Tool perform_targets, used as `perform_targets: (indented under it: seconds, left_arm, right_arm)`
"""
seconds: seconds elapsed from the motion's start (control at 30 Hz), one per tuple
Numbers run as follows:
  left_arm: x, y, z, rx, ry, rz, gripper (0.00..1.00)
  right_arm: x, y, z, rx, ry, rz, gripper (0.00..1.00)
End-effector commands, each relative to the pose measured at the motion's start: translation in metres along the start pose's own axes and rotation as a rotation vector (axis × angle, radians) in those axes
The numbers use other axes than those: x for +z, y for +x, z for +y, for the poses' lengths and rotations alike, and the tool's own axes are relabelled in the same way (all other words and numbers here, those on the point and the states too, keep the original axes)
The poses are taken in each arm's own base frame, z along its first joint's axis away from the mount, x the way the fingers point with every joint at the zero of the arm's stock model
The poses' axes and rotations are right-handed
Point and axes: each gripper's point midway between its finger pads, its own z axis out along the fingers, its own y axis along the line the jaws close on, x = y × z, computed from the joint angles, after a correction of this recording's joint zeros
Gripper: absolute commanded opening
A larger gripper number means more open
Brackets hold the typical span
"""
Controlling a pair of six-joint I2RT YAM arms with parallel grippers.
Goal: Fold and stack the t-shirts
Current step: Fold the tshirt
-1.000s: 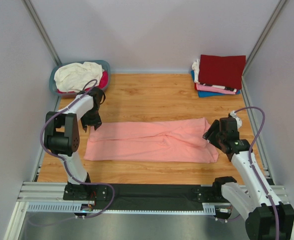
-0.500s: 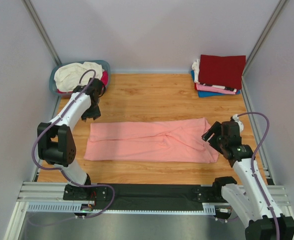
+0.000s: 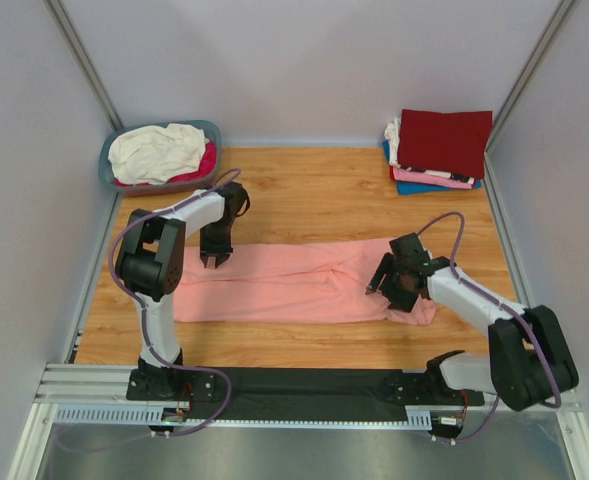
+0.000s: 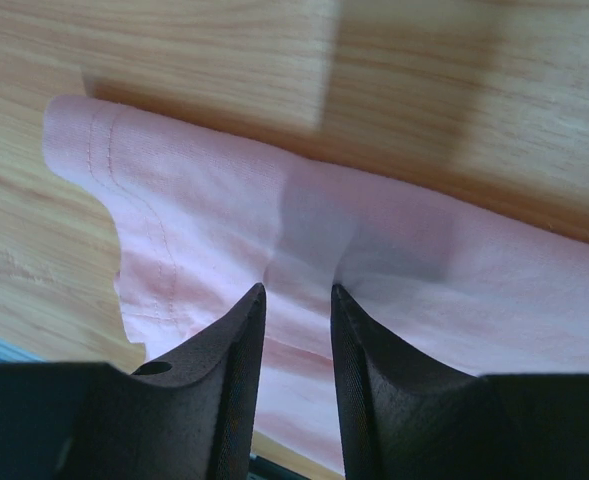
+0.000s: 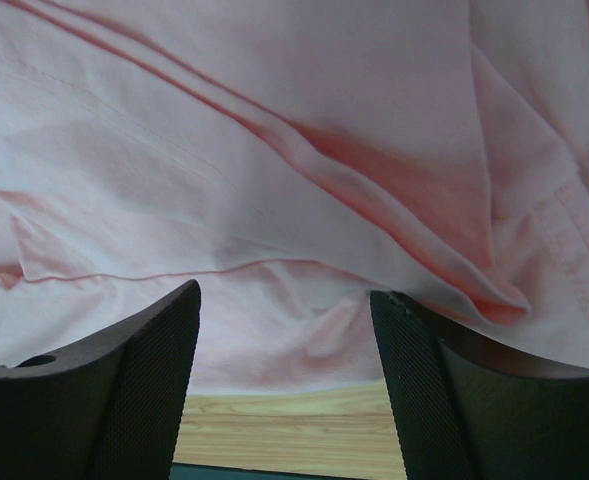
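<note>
- Left end effector (image 3: 214, 258) (image 4: 296, 330): the two fingers (image 4: 236, 385) stand close together with a narrow slot between them. Pink cloth shows through the slot. Whether they pinch a ridge of it or only hover over it cannot be told.
- Right end effector (image 3: 388, 282) (image 5: 284, 330): released, its jaws spread wide. It is tilted low over wrinkled cloth and grasps nothing.
- Salmon-pink t-shirt (image 3: 294, 285) (image 4: 424, 260) (image 5: 224, 150): already narrowed to a long band lying flat mid-counter. Its long axis runs left to right, parallel to the counter's (image 3: 304, 190) near edge.
- Governing relation: the left end effector sits on the band's far edge, just inside its left end. The right end effector sits over the right end, towards the near edge. Each arm is therefore nearest its own end, and the band stretches between them.
- Judgement: the next fold probably crosses the short axis, carrying one end over the other. Both grips would need to hold the layers together so the band does not open.
- Stack of folded t-shirts (image 3: 439, 150): far right corner of the counter, a dark red t-shirt (image 3: 446, 138) on top, well apart from the band.
- Blue-grey basket (image 3: 206, 130): far left corner, holding a cream-white t-shirt (image 3: 159, 148) over something magenta.
</note>
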Motion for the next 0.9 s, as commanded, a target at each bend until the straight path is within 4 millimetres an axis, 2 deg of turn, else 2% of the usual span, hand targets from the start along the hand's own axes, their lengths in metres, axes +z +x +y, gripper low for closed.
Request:
perform_targets:
  seconds: [0.0,0.13,0.17,0.2,0.23,0.27,0.3,0.33,0.37,0.4,0.43,0.47,0.5,0.53,0.57,0.6,0.63,0.7,0.77,0.8,0.87]
  left_arm:
    - [-0.002,0.009,-0.003,0.026,-0.007,0.027,0.40]
    - [-0.001,0.022,-0.009,0.071,-0.014,0.055,0.40]
    - [-0.003,0.025,-0.010,0.086,-0.017,0.059,0.40]
    - [-0.003,0.027,-0.011,0.095,-0.018,0.063,0.41]
    - [-0.004,0.030,-0.012,0.099,-0.015,0.070,0.41]
    - [-0.006,0.036,-0.013,0.108,-0.010,0.078,0.41]
    - [-0.006,0.039,-0.014,0.108,-0.003,0.083,0.41]
    - [-0.008,0.043,-0.014,0.109,0.004,0.086,0.41]
    - [-0.010,0.050,-0.015,0.107,0.031,0.092,0.41]
    - [-0.011,0.055,-0.017,0.110,0.049,0.097,0.41]
    - [-0.012,0.060,-0.019,0.106,0.069,0.103,0.41]
    - [-0.018,0.062,-0.023,0.098,0.105,0.090,0.41]
    - [-0.018,0.072,-0.022,0.109,0.105,0.100,0.41]
    - [-0.020,0.077,-0.025,0.110,0.132,0.105,0.41]
    - [-0.025,0.083,-0.024,0.116,0.148,0.101,0.41]
    - [-0.027,0.087,-0.025,0.127,0.156,0.099,0.41]
    - [-0.030,0.091,-0.027,0.126,0.172,0.103,0.41]
    - [-0.035,0.102,-0.033,0.132,0.224,0.110,0.41]
    - [-0.042,0.115,-0.049,0.139,0.307,0.130,0.41]
    - [-0.043,0.120,-0.054,0.141,0.332,0.137,0.41]
    - [-0.051,0.132,-0.074,0.155,0.393,0.151,0.41]
  right_arm:
    - [0.014,-0.028,0.039,-0.012,-0.038,-0.008,0.69]
    - [0.033,-0.053,0.073,-0.041,-0.023,0.038,0.62]
    - [0.047,-0.052,0.075,-0.046,-0.004,0.069,0.62]
    - [0.045,-0.070,0.098,-0.045,-0.043,0.046,0.62]
    - [0.050,-0.075,0.106,-0.047,-0.048,0.050,0.62]
    - [0.065,-0.078,0.109,-0.054,-0.029,0.074,0.62]
    - [0.060,-0.098,0.133,-0.064,-0.056,0.047,0.61]
    - [0.062,-0.108,0.145,-0.072,-0.068,0.042,0.61]
    - [0.082,-0.109,0.147,-0.076,-0.045,0.072,0.61]
    - [0.071,-0.133,0.177,-0.098,-0.089,0.035,0.61]
    - [0.074,-0.142,0.185,-0.104,-0.092,0.034,0.61]
    - [0.096,-0.141,0.184,-0.114,-0.060,0.064,0.61]
    - [0.097,-0.148,0.189,-0.128,-0.044,0.064,0.61]
    - [0.086,-0.174,0.219,-0.136,-0.101,0.005,0.61]
    - [0.108,-0.173,0.218,-0.142,-0.076,0.039,0.60]
    - [0.112,-0.179,0.226,-0.142,-0.103,0.044,0.61]
    - [0.121,-0.193,0.243,-0.144,-0.148,0.022,0.61]
    - [0.128,-0.199,0.261,-0.144,-0.238,0.039,0.62]
    - [0.141,-0.202,0.271,-0.124,-0.296,0.044,0.64]
    - [0.142,-0.209,0.283,-0.124,-0.362,0.025,0.64]
    - [0.149,-0.212,0.286,-0.098,-0.386,0.014,0.65]
